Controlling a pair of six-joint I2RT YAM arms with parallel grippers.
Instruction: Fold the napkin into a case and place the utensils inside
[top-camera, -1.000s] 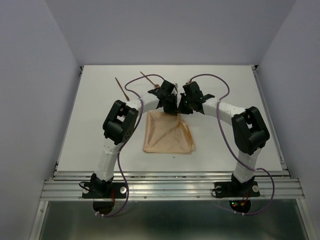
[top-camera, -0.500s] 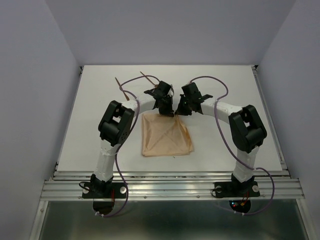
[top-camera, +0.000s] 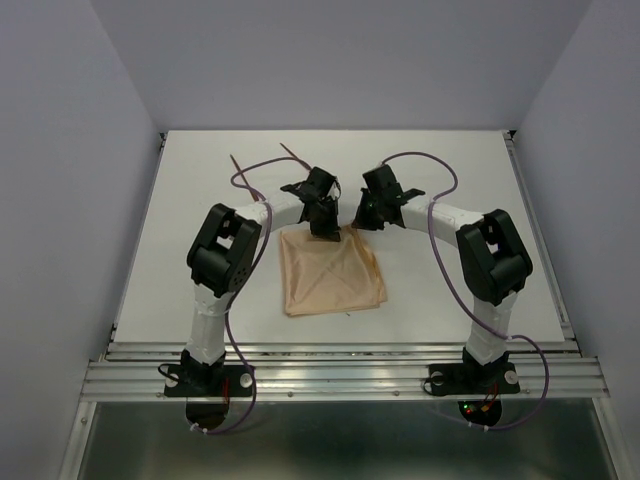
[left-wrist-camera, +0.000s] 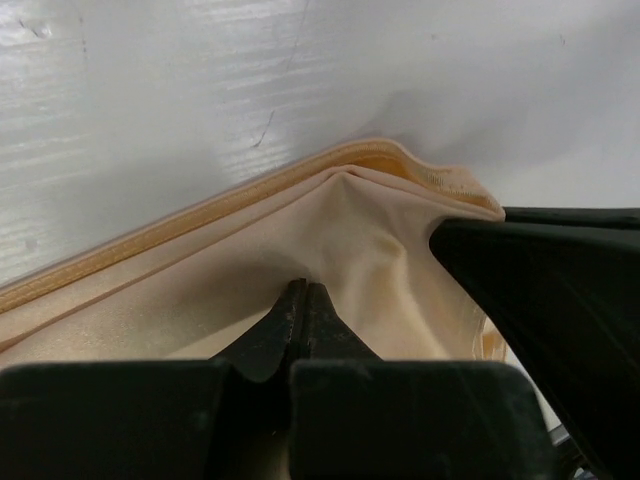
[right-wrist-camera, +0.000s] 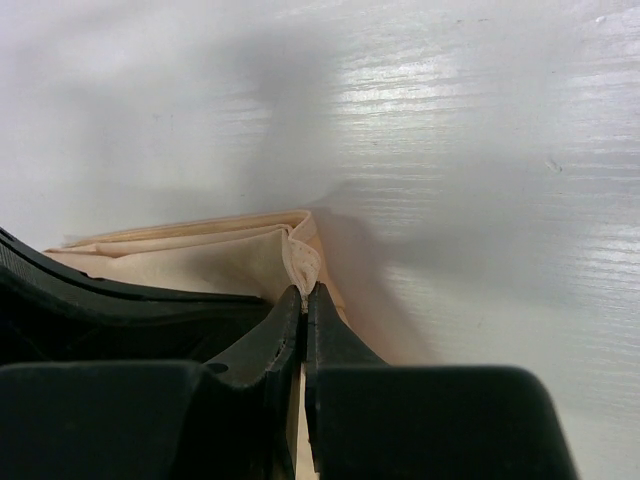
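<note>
**Desk:** Where does the napkin (top-camera: 335, 275) lie, and which way does it run?

**Photographer:** The tan napkin lies flat on the white table (top-camera: 450, 180), about midway between the left and right edges and nearer the arms' bases than the far edge. It reads as almost square, so it has no marked long axis. Its sides run roughly parallel to the table's edges. Its right-hand border looks darker than the rest.

**Desk:** And the two arms?

**Photographer:** Both reach inward and meet over the napkin's far edge. The left gripper (top-camera: 325, 225) sits on that edge towards its middle, with its jaws together and the tips resting on the cloth, as the left wrist view shows. The right gripper (top-camera: 362, 222) is at the far-right corner, also pressed closed, with the layered hem of the corner caught between its fingertips (right-wrist-camera: 318, 310). The two grippers are just beside each other.

**Desk:** The utensils (top-camera: 293, 153)?

**Photographer:** The two thin reddish-brown sticks lie towards the far-left corner of the table, beyond the left arm and well apart from the napkin. Each slants from far-left to near-right. A purple cable crosses the one nearer the left edge. Which end carries the fork cannot be made out.
</note>
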